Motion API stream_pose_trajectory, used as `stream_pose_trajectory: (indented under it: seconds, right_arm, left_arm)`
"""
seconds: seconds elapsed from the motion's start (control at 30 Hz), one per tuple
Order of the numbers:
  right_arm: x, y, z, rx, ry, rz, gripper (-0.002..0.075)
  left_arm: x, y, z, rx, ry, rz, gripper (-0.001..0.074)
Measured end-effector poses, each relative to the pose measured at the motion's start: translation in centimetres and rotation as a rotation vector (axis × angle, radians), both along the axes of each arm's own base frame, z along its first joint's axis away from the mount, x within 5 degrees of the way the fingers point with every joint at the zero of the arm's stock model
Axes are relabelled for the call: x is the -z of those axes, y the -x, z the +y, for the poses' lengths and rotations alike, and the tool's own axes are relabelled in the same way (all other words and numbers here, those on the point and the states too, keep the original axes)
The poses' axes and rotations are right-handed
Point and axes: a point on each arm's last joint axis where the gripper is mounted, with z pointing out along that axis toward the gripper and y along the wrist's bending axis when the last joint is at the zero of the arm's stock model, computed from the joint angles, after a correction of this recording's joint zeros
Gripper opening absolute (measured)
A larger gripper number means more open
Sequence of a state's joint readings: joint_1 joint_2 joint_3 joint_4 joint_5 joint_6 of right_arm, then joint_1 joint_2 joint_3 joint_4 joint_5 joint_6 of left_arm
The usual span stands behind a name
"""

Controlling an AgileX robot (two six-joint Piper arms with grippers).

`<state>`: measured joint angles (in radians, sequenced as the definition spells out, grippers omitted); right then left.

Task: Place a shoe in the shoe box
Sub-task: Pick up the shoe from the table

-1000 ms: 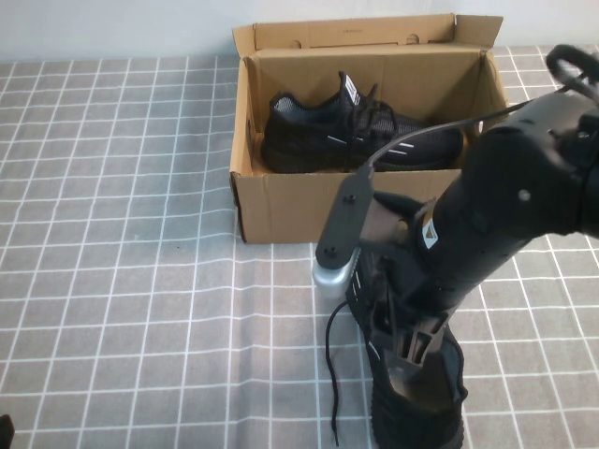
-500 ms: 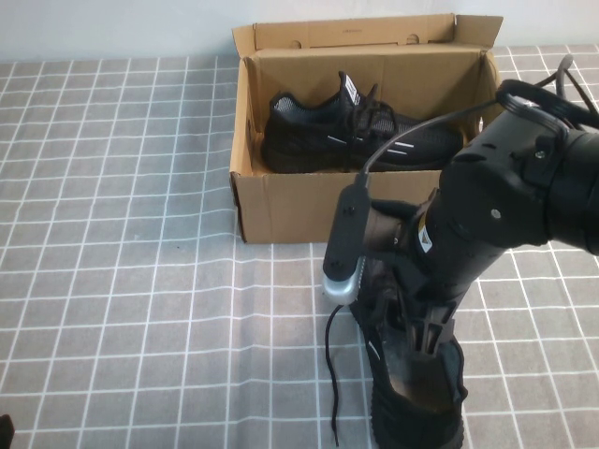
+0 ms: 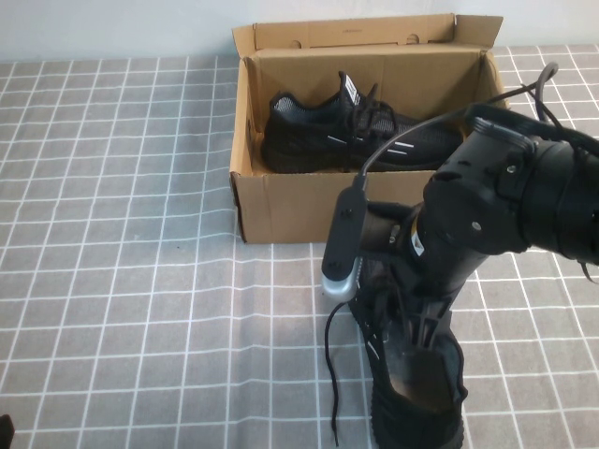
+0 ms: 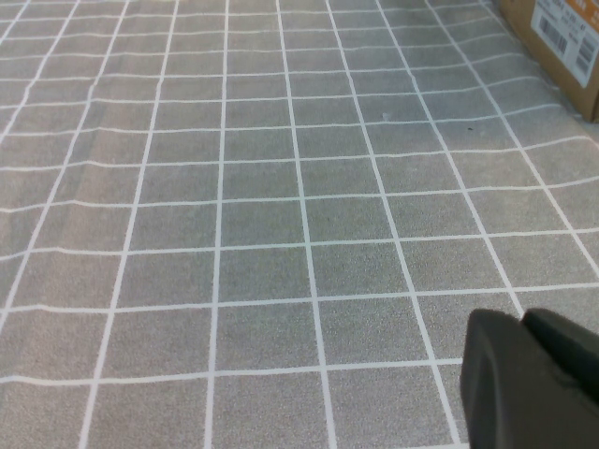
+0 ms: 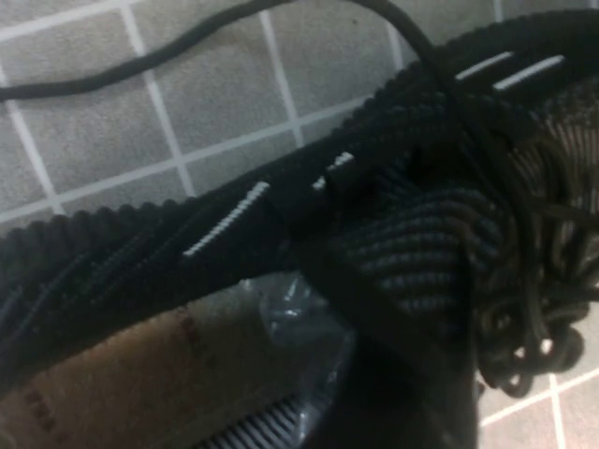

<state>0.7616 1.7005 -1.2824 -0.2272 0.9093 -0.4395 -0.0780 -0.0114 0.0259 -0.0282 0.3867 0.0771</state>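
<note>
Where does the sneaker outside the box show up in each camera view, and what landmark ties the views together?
High view: the shoe lies on the tablecloth in front of the shoe box, under the right gripper, whose open fingers reach into its opening.
Left wrist view: not in it; only the shut left gripper and a box corner.
Right wrist view: fills the picture, collar and laces.
Shared landmark: the grey checked tablecloth.
</note>
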Motion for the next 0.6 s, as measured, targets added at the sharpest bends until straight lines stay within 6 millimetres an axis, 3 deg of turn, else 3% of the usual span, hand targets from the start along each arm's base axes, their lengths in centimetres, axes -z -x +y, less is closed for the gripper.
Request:
stream_pose_trajectory:
  seconds: [0.33, 0.5, 0.6]
  right_arm:
    - [0.08, 0.01, -0.03, 0.016, 0.002, 0.006, 0.0277]
    - [0.19, 0.25, -0.25, 0.084, 0.004, 0.042, 0.0082]
    - [0.16, 0.36, -0.35, 0.099, 0.008, 0.053, 0.0015]
  left_arm:
    - [0.00, 0.00, 0.00, 0.000, 0.000, 0.000, 0.0000]
    - [0.00, 0.00, 0.00, 0.000, 0.000, 0.000, 0.0000]
    - [0.00, 0.00, 0.00, 0.000, 0.000, 0.000, 0.0000]
